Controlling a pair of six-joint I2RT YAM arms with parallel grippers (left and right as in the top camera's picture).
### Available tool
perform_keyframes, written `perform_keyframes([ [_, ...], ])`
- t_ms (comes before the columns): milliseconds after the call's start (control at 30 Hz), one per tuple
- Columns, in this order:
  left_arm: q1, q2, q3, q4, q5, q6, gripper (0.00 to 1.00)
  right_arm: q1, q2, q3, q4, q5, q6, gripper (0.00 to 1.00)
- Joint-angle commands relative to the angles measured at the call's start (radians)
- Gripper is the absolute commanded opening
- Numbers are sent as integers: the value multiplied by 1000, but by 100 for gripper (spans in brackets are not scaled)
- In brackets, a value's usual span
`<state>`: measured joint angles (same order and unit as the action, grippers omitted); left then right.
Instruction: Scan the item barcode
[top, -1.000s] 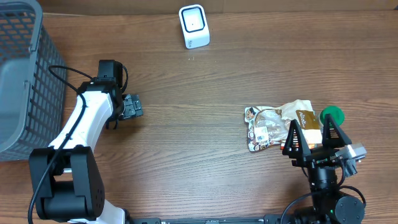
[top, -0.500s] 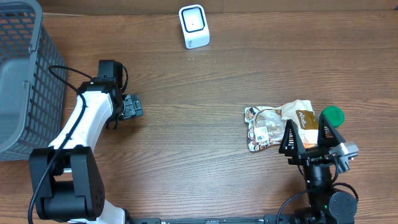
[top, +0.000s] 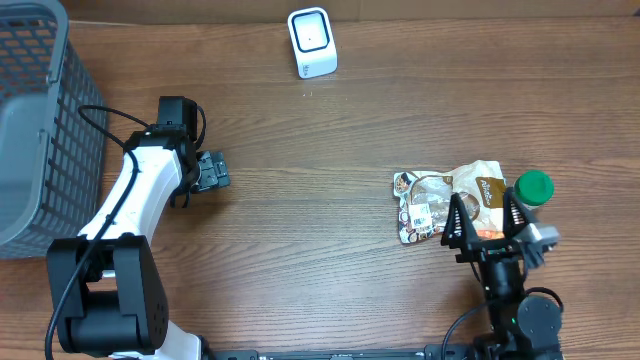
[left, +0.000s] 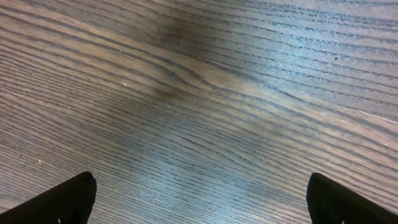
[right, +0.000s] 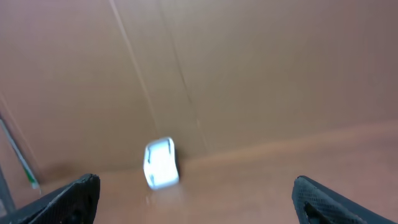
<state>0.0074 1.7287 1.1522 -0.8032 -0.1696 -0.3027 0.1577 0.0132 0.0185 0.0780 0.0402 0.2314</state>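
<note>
Your right tool (top: 484, 212) and left tool (top: 214, 170) both stand wide. The packet (top: 432, 196) looks light, soft, crinkly; pinch its right edge, leaving the label (top: 418, 213) clear.

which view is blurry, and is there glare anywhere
Right wrist view: blurred throughout, the white scanner smeared; left wrist view: sharp wood grain, with a pale sheen across the table; overhead view: crisp and evenly lit.
</note>
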Motion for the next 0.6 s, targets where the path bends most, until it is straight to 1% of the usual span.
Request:
perform_keyframes([
  [0,3,10,16,0,-14,19,100,-3,-10,-11,-40,-33,-100,100],
  [100,3,10,16,0,-14,19,100,-3,-10,-11,-82,-54,-180,100],
  [300,3,10,16,0,-14,19,100,-3,-10,-11,-162,-61,-237,100],
  [567,3,10,16,0,-14,19,100,-3,-10,-11,-161,-60,-243,100],
])
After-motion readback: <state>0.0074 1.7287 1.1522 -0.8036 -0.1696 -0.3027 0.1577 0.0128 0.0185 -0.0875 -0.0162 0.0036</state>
